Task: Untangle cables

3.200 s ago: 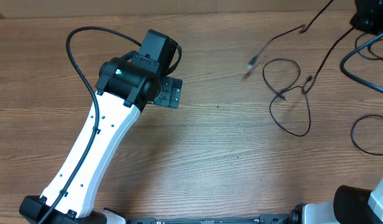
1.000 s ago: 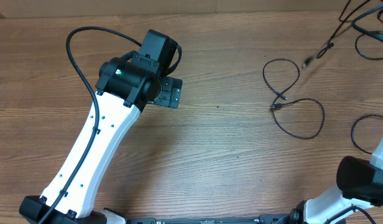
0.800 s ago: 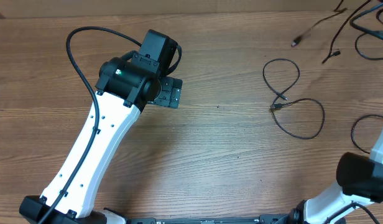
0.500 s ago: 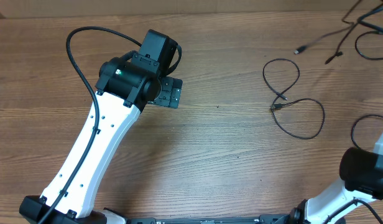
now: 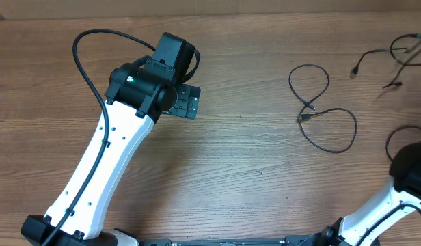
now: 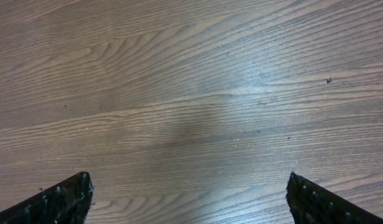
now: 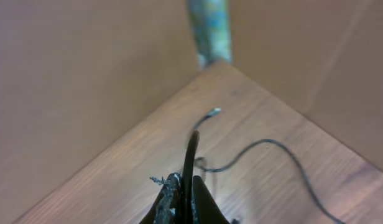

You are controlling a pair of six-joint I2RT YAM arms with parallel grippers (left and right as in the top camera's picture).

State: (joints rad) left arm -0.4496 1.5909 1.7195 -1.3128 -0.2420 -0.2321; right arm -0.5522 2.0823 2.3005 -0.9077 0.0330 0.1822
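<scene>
A wood-grain table (image 5: 251, 178) sits hemmed by plain brown panels (image 7: 73, 81). On its right half a looped cable (image 5: 320, 109) lies in a loose figure-eight, with further cable strands (image 5: 395, 55) trailing near the far right corner. The left gripper (image 6: 188, 186) hovers over bare wood well apart from them, its fingers (image 6: 67, 196) spread wide and empty. The right gripper (image 7: 184, 186) is clamped tight on a thin black cord (image 7: 190, 152) that rises from between its jaws above the table's corner.

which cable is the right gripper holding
The far-right cable, clamped in the shut right gripper; the figure-eight cable further left lies free, touched by nothing.
</scene>
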